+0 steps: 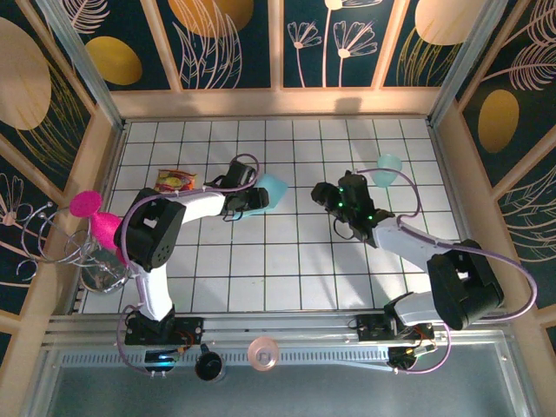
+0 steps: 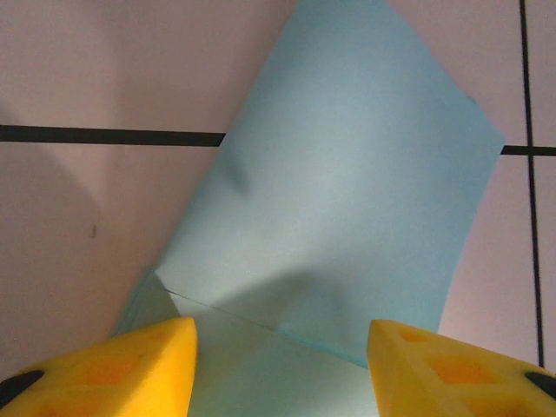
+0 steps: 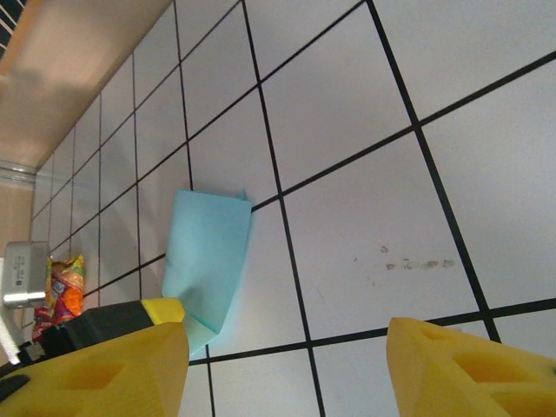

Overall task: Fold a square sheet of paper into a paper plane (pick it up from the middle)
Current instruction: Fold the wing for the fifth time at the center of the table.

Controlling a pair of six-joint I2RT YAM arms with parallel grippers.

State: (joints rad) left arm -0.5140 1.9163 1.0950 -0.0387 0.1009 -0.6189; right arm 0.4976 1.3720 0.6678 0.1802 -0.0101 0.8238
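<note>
My left gripper (image 2: 282,352) hangs low over the table (image 1: 287,261), its fingers (image 2: 130,365) about half apart and gripping nothing. The paper (image 2: 347,200) lies flat between them and runs on ahead, with a folded flap and a crease close to my fingertips. It sits left of the table's middle, across a tile line. My right gripper (image 3: 287,356) is off to the side over bare tiles, jaws wide with nothing between them and the paper away to its left. A snack packet (image 1: 176,180) lies near the left wall, level with the paper. Farther back on the right stands a cup (image 1: 388,168).
</note>
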